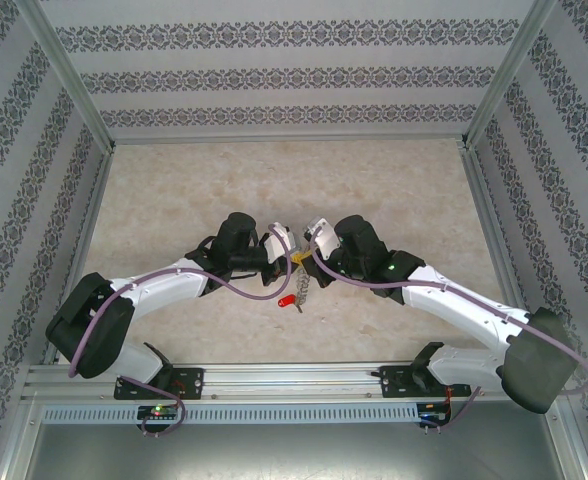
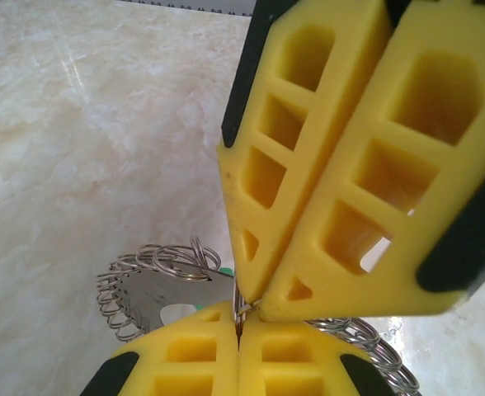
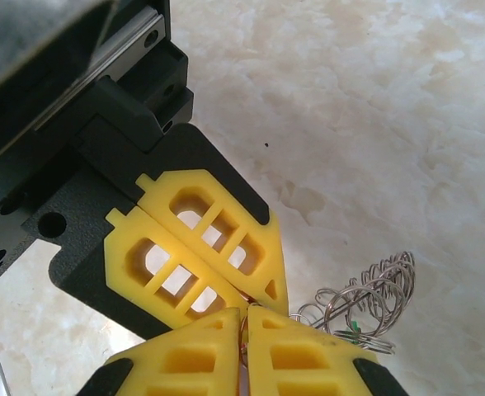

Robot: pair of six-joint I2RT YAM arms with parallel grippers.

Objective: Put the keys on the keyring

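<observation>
Keyring (image 2: 156,290) is at the middle of the tabletop (image 1: 174,200), pinched at its fringed rim by the closed left end effector (image 2: 239,330). The right end effector (image 3: 244,334), fingers together, meets it tip to tip from 3 o'clock; what it nips is too small to tell. The red key (image 1: 286,298) sits at the ring's 7 o'clock, with a green fleck (image 3: 354,327) among the loops. Whether any key is threaded yet is unclear, so the task looks unfinished. Neighbouring loops and both sets of fingertips crowd the working loop.
</observation>
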